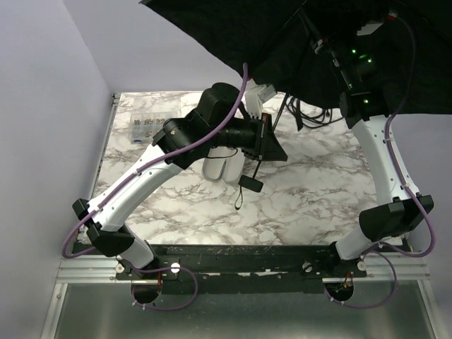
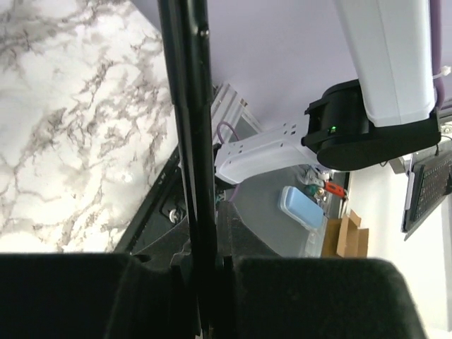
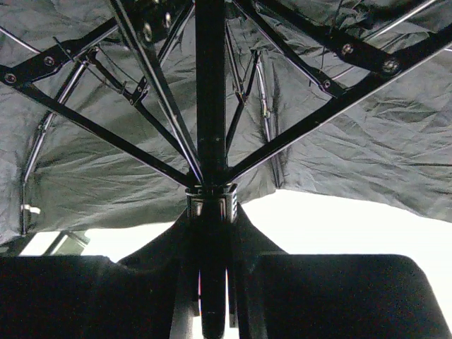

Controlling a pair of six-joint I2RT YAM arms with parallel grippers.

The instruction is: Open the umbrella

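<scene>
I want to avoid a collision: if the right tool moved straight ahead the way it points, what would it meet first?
Probably the umbrella's runner, on the shaft just ahead of the right tool; behind it spreads the canopy.

Underside of the open umbrella (image 3: 339,155): the grey canopy (image 3: 85,176) fills the upper frame, with black ribs (image 3: 106,131) fanning out from the runner (image 3: 210,201) at centre. The shaft (image 3: 210,92) runs vertically down between the right gripper (image 3: 212,289) fingers (image 3: 339,296), which press against it along the bottom edge.

Even bright light; sharp frames, blown-out white beneath backlit canopy (image 3: 339,141).
</scene>
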